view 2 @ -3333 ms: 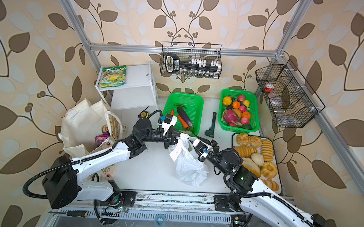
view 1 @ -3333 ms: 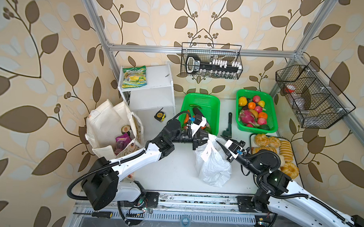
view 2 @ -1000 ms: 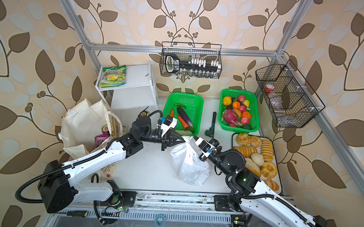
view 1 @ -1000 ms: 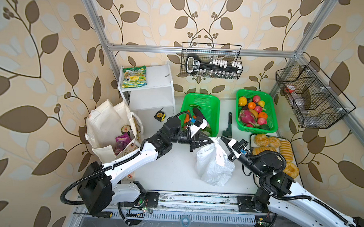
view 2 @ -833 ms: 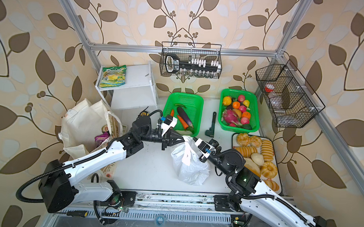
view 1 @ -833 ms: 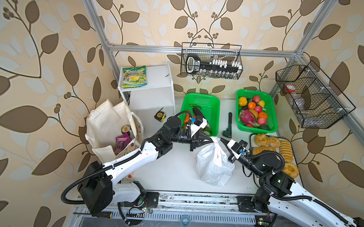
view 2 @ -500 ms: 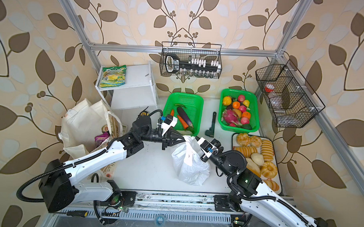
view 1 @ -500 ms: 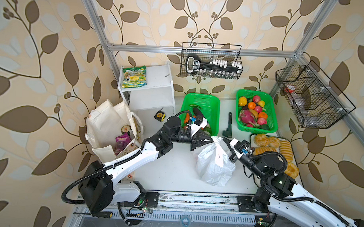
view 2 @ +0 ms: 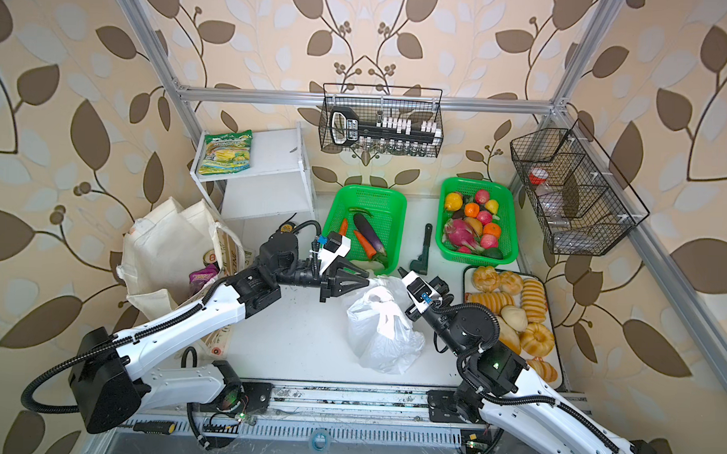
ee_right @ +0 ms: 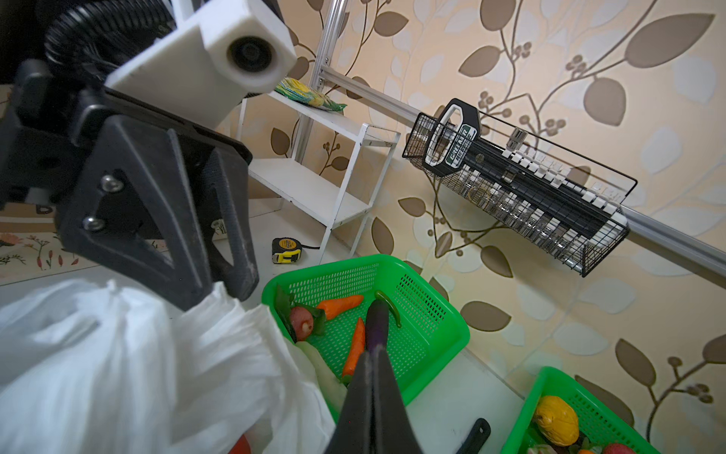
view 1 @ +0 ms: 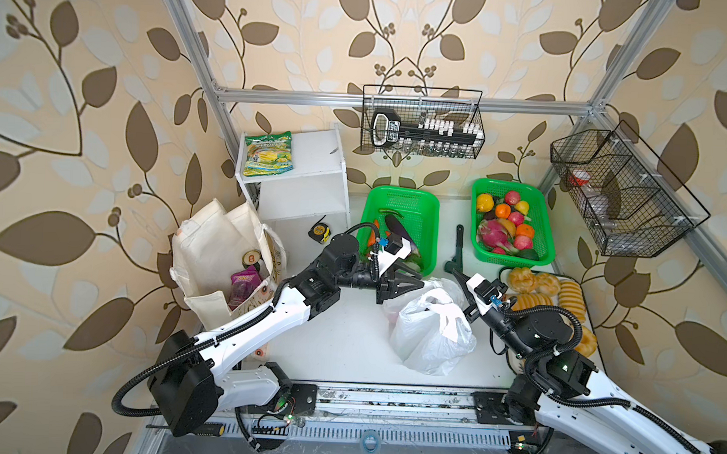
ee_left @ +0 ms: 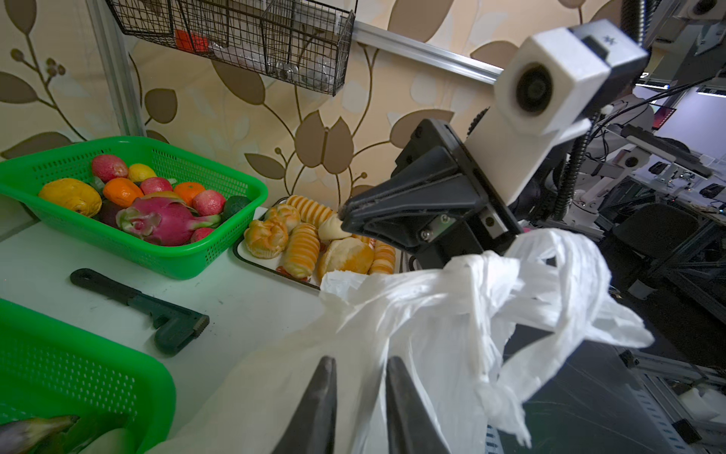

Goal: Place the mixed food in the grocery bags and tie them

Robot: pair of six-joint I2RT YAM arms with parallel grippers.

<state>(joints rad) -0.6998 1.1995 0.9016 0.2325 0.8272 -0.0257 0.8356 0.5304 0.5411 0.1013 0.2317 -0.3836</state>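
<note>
The white plastic bag (view 1: 429, 334) (view 2: 381, 332) stands on the table (view 1: 341, 343) just off centre toward 4 o'clock, with its mouth gathered and its handles loose on top. The left gripper (view 1: 423, 283) (view 2: 366, 283) reaches in from 9 o'clock and meets the bag's upper edge at the bag's 11 o'clock. In the left wrist view the left gripper (ee_left: 359, 377) has its jaws a narrow gap apart. Crinkled plastic lies in and beyond that gap, slack rather than pinched. The right gripper (view 1: 456, 276) (view 2: 401, 272) sits at the bag's 1 o'clock and points toward 11 o'clock. Its jaws are pressed flat together in the right wrist view (ee_right: 371, 359), and no plastic shows between the tips. A twisted handle of the bag lies against the underside of its body in the left wrist view (ee_left: 345, 214). The canvas tote (view 1: 211, 247) (view 2: 161, 242) sits at the table's 9 o'clock edge with its mouth open. A purple pouch (view 1: 243, 280) and a can (view 1: 250, 258) are inside the tote. The vegetable basket (view 1: 400, 190) stands at 12 o'clock, just behind the left gripper, and the fruit basket (view 1: 509, 183) stands at 1 o'clock. A wrench (view 1: 457, 252) lies between the two baskets. Bread rolls (view 1: 569, 291) fill the 3 o'clock edge. A white shelf (view 1: 314, 151) at 11 o'clock carries a yellow-green snack packet (view 1: 268, 154).
</note>
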